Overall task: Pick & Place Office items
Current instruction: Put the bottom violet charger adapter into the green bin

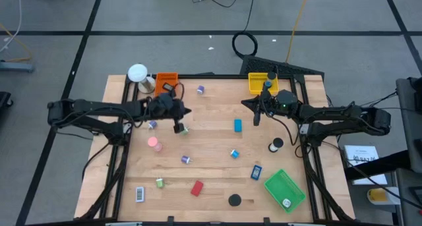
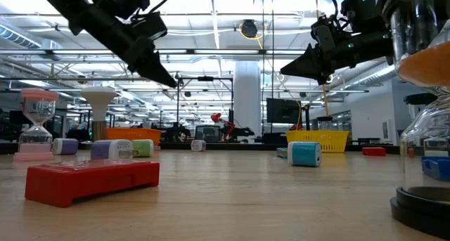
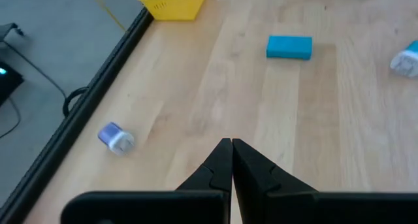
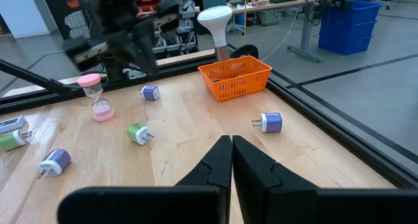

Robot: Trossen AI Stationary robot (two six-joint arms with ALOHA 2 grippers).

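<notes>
The office items lie scattered over the wooden table: a blue rectangle (image 1: 238,125), a red rectangle (image 1: 196,188), a black-and-white rectangle (image 1: 140,194), purple plug adapters, green plug adapters and a black disc (image 1: 235,200). My left gripper (image 1: 190,111) hangs shut above the table's left middle, tilted down and pointing right, with nothing in it; the purple plug adapter lies ahead of it. My right gripper (image 1: 242,103) hovers shut and level at the far right, pointing left, and holds nothing.
An orange tray (image 1: 166,81) and a white ball-topped object (image 1: 137,73) stand at the far left. A yellow tray (image 1: 260,82) sits at the far right, a green tray (image 1: 285,188) at the near right. A pink hourglass (image 1: 153,143) stands left of centre.
</notes>
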